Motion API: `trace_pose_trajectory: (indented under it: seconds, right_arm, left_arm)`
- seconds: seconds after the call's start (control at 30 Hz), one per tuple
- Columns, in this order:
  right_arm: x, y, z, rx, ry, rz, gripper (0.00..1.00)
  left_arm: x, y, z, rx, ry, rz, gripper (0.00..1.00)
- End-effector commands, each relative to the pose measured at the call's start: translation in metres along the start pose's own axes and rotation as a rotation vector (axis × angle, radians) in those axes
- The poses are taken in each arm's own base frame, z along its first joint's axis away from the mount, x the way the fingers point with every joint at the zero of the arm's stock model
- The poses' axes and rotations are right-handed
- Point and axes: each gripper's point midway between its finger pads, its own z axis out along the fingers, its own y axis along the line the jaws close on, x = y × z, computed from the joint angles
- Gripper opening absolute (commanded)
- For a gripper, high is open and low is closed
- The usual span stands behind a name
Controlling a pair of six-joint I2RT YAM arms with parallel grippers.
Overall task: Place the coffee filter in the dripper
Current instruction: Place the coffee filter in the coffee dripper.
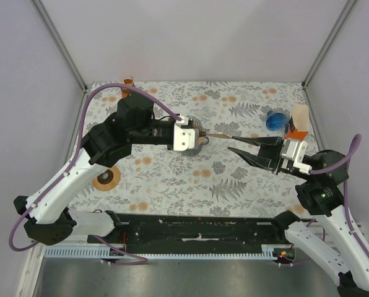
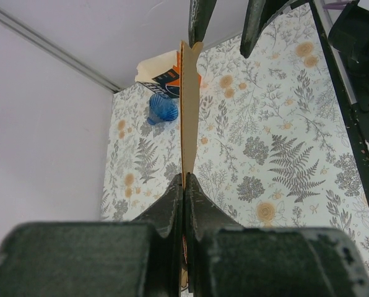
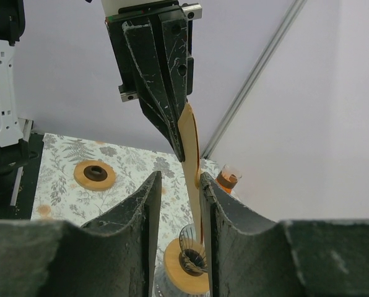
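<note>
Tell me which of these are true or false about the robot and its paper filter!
1. The left pincer pinches the coffee filter. True.
2. The right pincer is shut tight. False: its jaws stand apart, with the filter at the tip of only one.
3. The filter lies flat on the table. False: it is held up in the air.
4. A blue object sits near the table's far right corner. True.

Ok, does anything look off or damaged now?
Nothing spilled or broken. Only the coffee filter stands out: folded flat, slightly bowed, pinched mid-air by the left gripper, its free end at the tip of one of the open jaws of the right gripper.
</note>
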Motion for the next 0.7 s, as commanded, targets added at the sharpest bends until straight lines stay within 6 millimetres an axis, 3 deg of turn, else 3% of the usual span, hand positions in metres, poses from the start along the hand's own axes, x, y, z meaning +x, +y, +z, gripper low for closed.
trace_pose_trajectory:
  seconds: [0.0, 0.37, 0.67]
  right_arm:
    - [-0.018, -0.003, 0.004, -0.012, -0.028, -0.024, 0.37]
    - [-0.011, 0.000, 0.005, -0.029, -0.013, 0.001, 0.31]
    - [-0.013, 0.000, -0.005, 0.003, 0.014, -0.046, 0.31]
  left_arm:
    - [-0.013, 0.005, -0.004, -0.029, -0.033, 0.022, 0.02]
    - [-0.012, 0.009, -0.004, -0.050, -0.019, 0.027, 0.02]
    - [-0.007, 0.012, -0.006, -0.070, 0.007, 0.047, 0.02]
